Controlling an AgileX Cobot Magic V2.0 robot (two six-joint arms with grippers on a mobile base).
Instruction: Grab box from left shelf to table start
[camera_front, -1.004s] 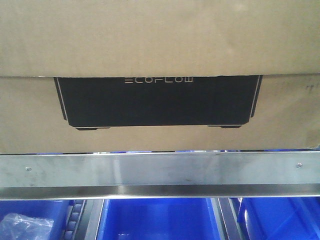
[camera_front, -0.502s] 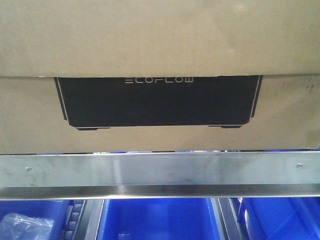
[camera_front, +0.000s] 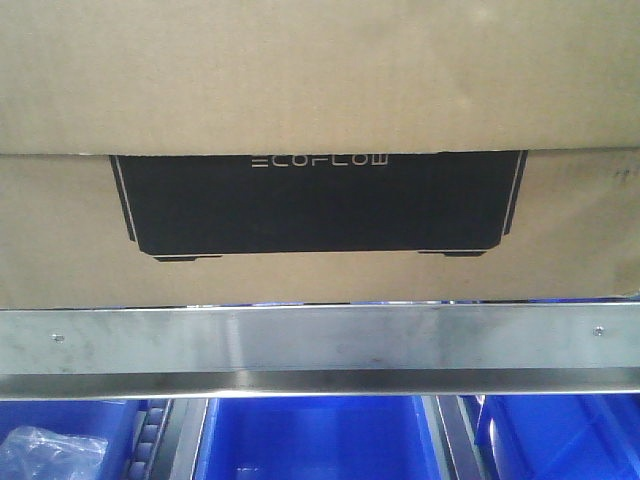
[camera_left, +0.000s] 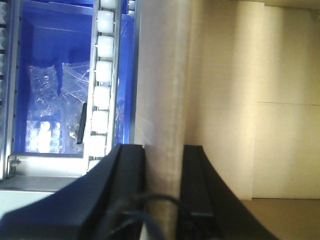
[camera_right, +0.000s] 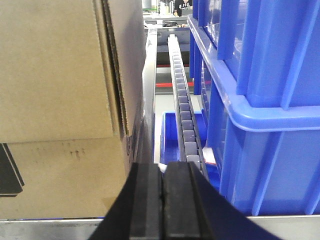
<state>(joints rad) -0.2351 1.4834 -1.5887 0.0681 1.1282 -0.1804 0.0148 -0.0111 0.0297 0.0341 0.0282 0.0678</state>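
Likely stiff, bulky and heavy, the large brown cardboard carton (camera_front: 320, 80) sits on the steel-railed left shelf (camera_front: 320, 340), best clamped at its side walls; the left gripper (camera_left: 164, 150) pinches a carton edge, while the right gripper (camera_right: 162, 167) is closed, empty, alongside.

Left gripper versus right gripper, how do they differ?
On the left gripper the fingers stand apart, with a cardboard edge of the box filling the gap; on the right gripper they are pressed together, nothing between. The left gripper is at the box; the right gripper points into the gap between the box and a blue bin. Both have black fingers.
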